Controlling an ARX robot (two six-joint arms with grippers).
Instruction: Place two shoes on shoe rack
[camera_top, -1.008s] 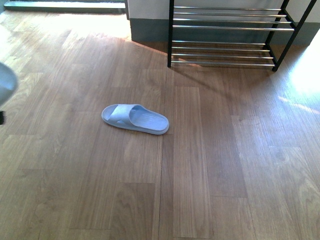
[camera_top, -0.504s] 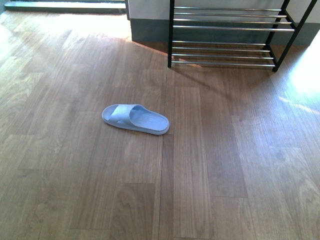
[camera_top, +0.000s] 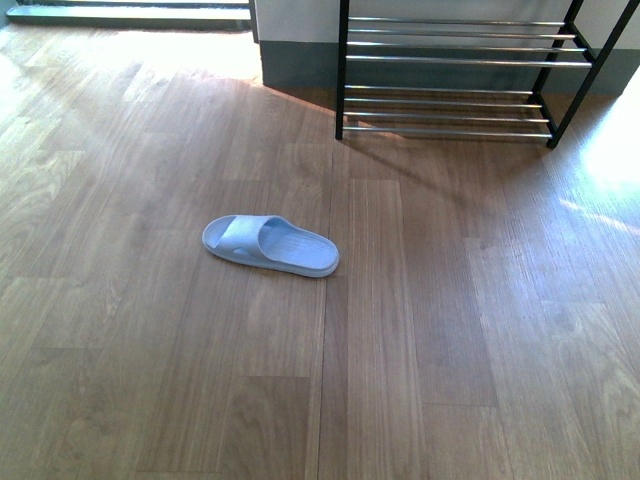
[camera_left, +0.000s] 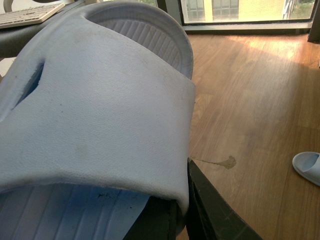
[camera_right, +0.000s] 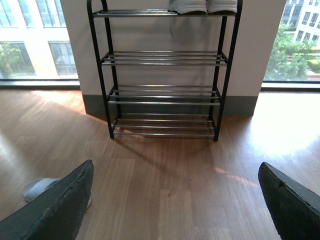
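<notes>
Left gripper (camera_left: 182, 222): clamped on one pale blue slide sandal, the held slide (camera_left: 95, 115). It fills most of the left wrist view, strap side towards the camera, ribbed footbed showing past the strap. Two dark fingers show at the strap's edge, pinching it between them. The sandal is raised off the wood floor (camera_left: 250, 100).

The floor slide (camera_top: 270, 245), the matching sandal, lies flat on the boards, well apart from the left gripper and below it. Its tip (camera_left: 307, 167) just enters the left wrist view at the frame edge.

Right gripper (camera_right: 177, 210): fingers (camera_right: 65, 205) spread wide, nothing between them. The floor slide (camera_right: 37, 189) sits just outside one finger, on the floor beneath it.

The shoe rack (camera_right: 165, 95) is straight ahead of the right gripper, centred on the gap between its fingers, against the wall. Black frame, chrome bars, four tiers. The top tier carries a pair of white-soled shoes (camera_right: 202, 5), uppers cut off by the frame.

In the front view, the shoe rack (camera_top: 445, 75) is beyond the floor slide, clear of it. Neither arm shows there.
</notes>
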